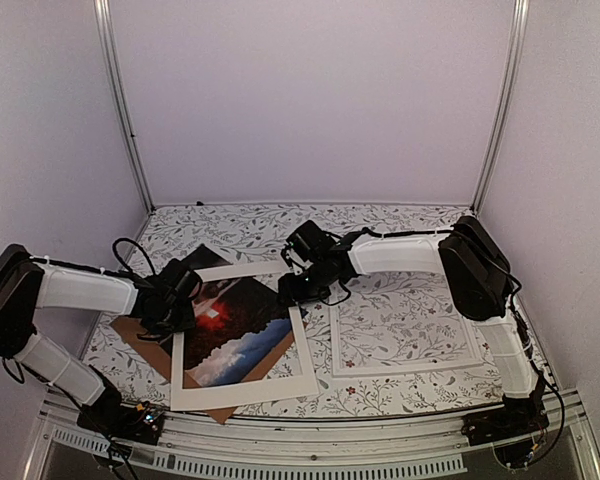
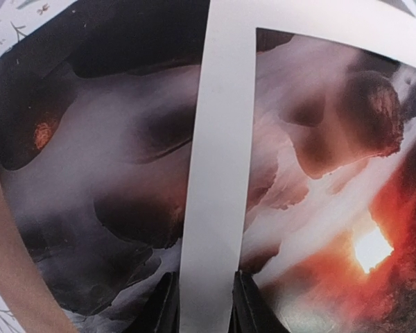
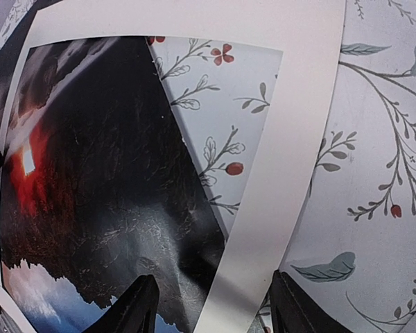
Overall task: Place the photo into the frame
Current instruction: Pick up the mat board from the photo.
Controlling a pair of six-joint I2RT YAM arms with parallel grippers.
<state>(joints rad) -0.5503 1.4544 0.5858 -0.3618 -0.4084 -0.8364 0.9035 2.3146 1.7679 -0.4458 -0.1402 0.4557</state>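
The photo (image 1: 235,325) lies askew under a wide white mat (image 1: 245,392), its red glow showing through the mat's window; a dark corner sticks out at the upper left. The frame (image 1: 410,371), with a thin white rim and a clear pane, lies flat to the right. My left gripper (image 1: 185,305) is at the mat's left band; in the left wrist view it (image 2: 204,309) is shut across the width of that band (image 2: 218,173), with the photo (image 2: 111,152) on both sides. My right gripper (image 1: 292,290) is open over the mat's upper right corner; in the right wrist view it (image 3: 211,309) straddles the band (image 3: 284,173) beside the photo (image 3: 111,194).
A plain brown backing board (image 1: 130,330) lies under the photo and mat, sticking out at the left and the front. The floral tablecloth (image 1: 380,225) covers the table. Metal posts (image 1: 125,110) stand at the back corners. The table's front edge (image 1: 310,425) is close to the mat.
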